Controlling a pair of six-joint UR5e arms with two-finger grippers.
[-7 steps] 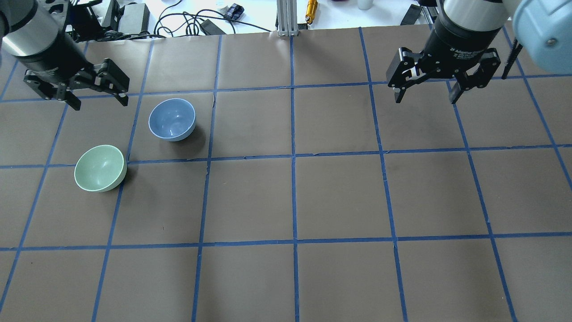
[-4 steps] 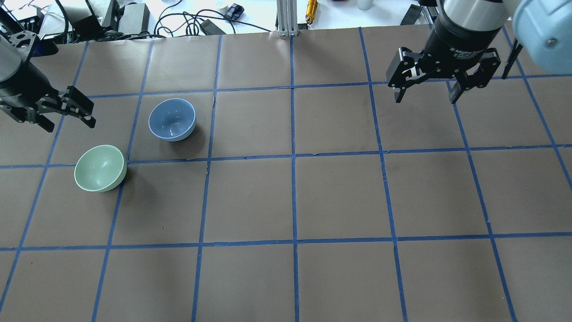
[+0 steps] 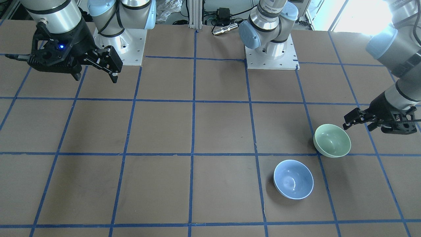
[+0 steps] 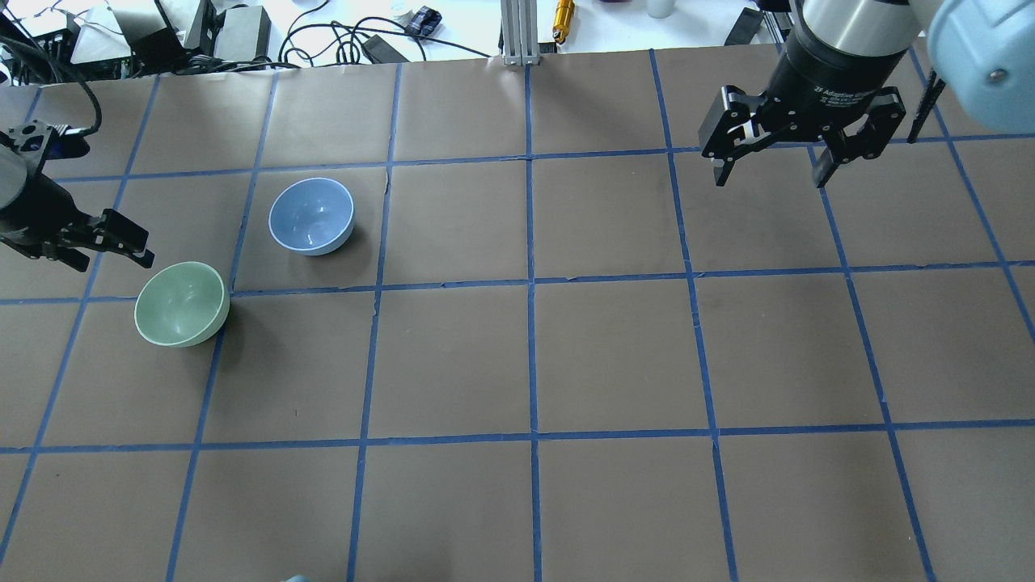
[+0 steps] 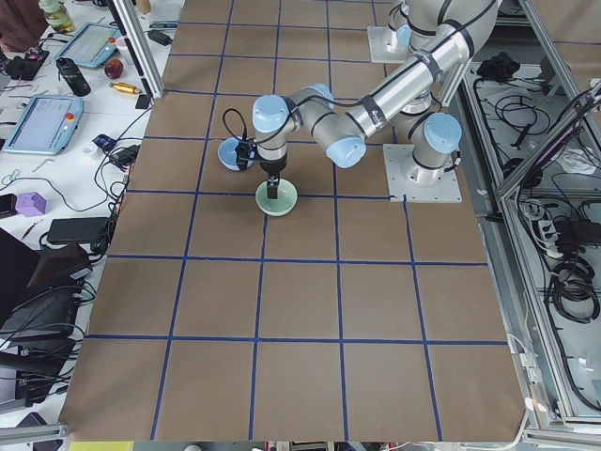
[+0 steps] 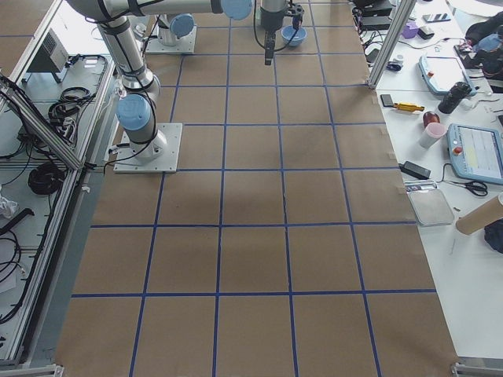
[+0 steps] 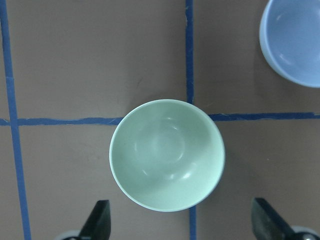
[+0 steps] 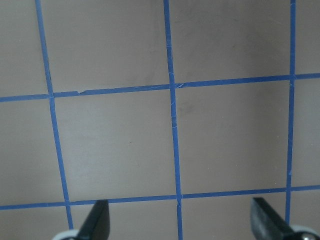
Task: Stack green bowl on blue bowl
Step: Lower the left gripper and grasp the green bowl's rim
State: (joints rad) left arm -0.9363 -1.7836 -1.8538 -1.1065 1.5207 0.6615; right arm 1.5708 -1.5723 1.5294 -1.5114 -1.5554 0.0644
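Jaws of left arm (image 3: 398,95) spread wide above green bowl (image 7: 166,155)

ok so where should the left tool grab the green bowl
Probably the rim of the green bowl, from straight above: it sits upright, open and empty, so one finger can go inside and one outside the wall. Take the edge nearest the left tool, clear of the blue bowl.

- Blue tape (image 4: 531,356) is gridding the brown table (image 4: 453,364).
- Black cables (image 4: 311,32) are lying beyond its far edge.
- A gold cylinder (image 4: 563,16) is lying beside an aluminium post (image 4: 517,32).
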